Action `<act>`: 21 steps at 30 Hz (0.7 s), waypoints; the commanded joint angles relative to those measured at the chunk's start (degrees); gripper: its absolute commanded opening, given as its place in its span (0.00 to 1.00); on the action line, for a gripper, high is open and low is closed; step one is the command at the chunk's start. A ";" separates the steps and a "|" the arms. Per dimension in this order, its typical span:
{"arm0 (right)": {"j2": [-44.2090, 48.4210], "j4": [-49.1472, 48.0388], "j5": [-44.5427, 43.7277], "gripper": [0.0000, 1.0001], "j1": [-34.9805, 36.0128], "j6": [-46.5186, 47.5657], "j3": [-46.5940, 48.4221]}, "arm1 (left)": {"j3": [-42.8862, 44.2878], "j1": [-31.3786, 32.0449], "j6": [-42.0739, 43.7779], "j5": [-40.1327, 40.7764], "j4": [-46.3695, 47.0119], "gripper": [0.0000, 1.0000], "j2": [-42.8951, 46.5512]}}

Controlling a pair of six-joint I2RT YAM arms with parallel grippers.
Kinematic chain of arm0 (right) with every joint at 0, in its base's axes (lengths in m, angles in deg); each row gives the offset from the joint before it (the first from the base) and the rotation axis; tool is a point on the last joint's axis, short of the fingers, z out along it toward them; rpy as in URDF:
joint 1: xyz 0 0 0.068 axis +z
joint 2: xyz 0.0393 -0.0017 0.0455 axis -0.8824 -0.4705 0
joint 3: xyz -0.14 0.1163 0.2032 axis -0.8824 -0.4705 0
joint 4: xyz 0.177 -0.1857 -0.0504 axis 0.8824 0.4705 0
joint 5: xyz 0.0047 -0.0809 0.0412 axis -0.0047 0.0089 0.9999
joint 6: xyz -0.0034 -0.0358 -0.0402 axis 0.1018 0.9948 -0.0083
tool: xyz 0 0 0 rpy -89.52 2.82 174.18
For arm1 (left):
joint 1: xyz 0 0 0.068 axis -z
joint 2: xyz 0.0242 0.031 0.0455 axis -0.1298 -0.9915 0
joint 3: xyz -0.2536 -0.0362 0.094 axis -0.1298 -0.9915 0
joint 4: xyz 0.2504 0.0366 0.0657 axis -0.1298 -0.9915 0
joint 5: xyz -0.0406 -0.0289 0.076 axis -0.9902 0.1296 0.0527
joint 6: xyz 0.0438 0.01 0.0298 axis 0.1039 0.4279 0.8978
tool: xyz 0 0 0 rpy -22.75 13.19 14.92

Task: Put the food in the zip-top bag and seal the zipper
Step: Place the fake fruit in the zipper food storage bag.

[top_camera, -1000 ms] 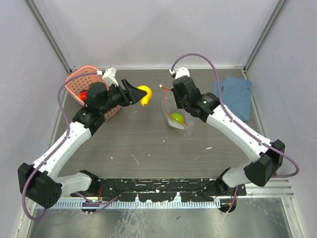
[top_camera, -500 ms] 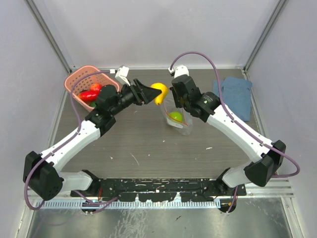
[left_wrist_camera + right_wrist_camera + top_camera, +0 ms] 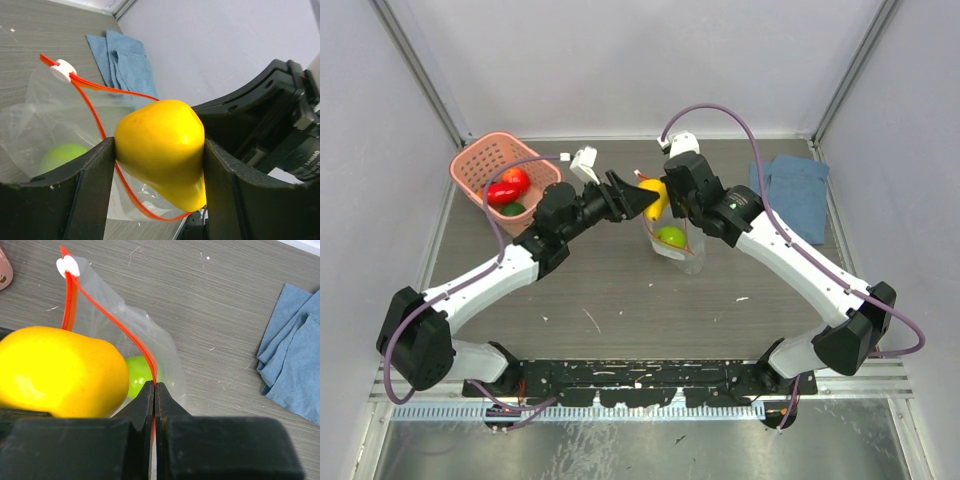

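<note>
My left gripper is shut on a yellow toy fruit, one piece of the food, and holds it right above the open mouth of the zip-top bag. My right gripper is shut on the bag's rim, pinching the orange-red zipper and keeping the mouth open. The white slider sits at the zipper's far end. A green fruit lies inside the bag. The yellow fruit fills the left of the right wrist view.
A pink lattice basket stands at the back left with red fruit and a dark green piece in it. A folded blue cloth lies at the back right. Grey walls close in the table.
My left arm has carried the yellow fruit to the right, from beside the basket to the bag's mouth. The right gripper has stayed on the bag's rim.
</note>
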 commanded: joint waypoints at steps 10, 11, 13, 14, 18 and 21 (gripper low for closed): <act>0.59 -2.54 -0.31 0.00 0.30 -1.10 2.54 | 2.21 4.84 7.56 9.93 -12.81 0.33 0.58; 0.63 -2.62 -0.03 0.00 0.35 -1.18 2.49 | 2.51 5.18 8.25 11.02 -13.74 0.34 0.53; 0.55 -2.72 0.66 0.00 0.34 -1.32 2.40 | 3.19 6.06 9.76 13.47 -14.81 0.36 0.11; 0.48 -2.72 1.07 0.00 0.34 -1.36 2.39 | 3.80 6.44 10.47 14.12 -15.54 0.38 -0.28; 0.45 -2.72 2.55 0.00 0.39 -1.79 1.95 | 6.62 8.16 12.64 16.39 -17.95 0.44 -2.50; 0.45 -2.72 3.31 0.00 0.37 -2.12 1.55 | 8.00 9.48 14.20 19.37 -18.76 0.50 -4.10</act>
